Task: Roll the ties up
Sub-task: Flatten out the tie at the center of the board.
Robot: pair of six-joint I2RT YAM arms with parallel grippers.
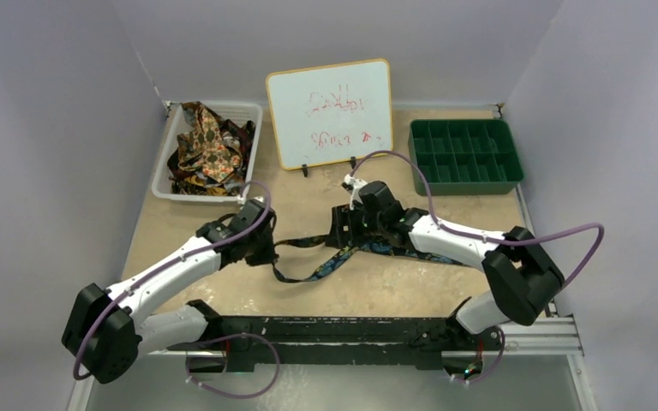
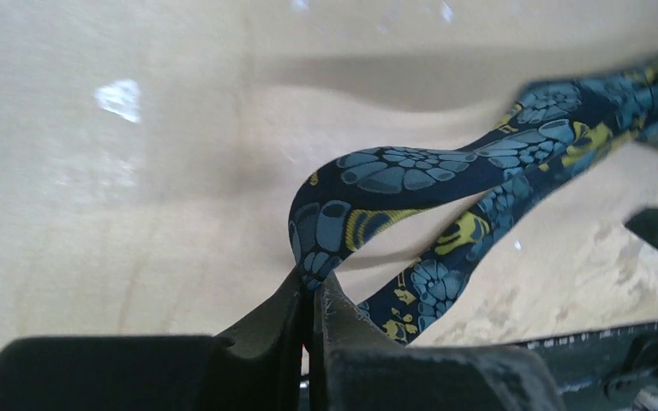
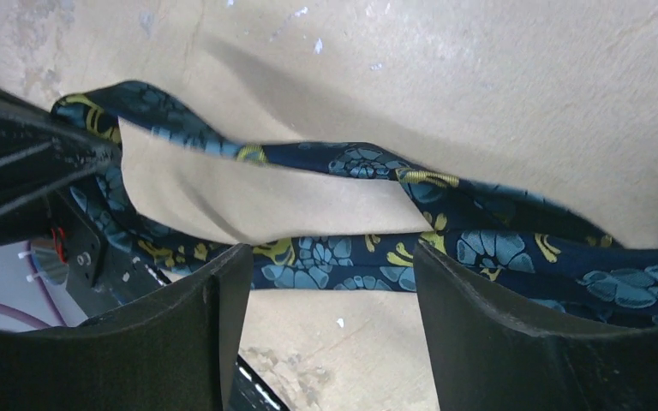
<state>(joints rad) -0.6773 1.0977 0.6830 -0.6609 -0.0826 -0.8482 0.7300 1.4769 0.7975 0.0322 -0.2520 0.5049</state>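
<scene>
arms: white links, black joints | cables: purple | left claw, right claw: black

Lab test cell: white partition walls, propped whiteboard.

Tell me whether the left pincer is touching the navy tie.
Touching. The left wrist view shows the left pincer shut on a fold of the navy tie, fabric pinched between its tips.

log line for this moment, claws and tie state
left claw: shut on navy tie fold | right claw: open over navy tie | navy tie: unrolled, looped on table | white basket: other ties
</scene>
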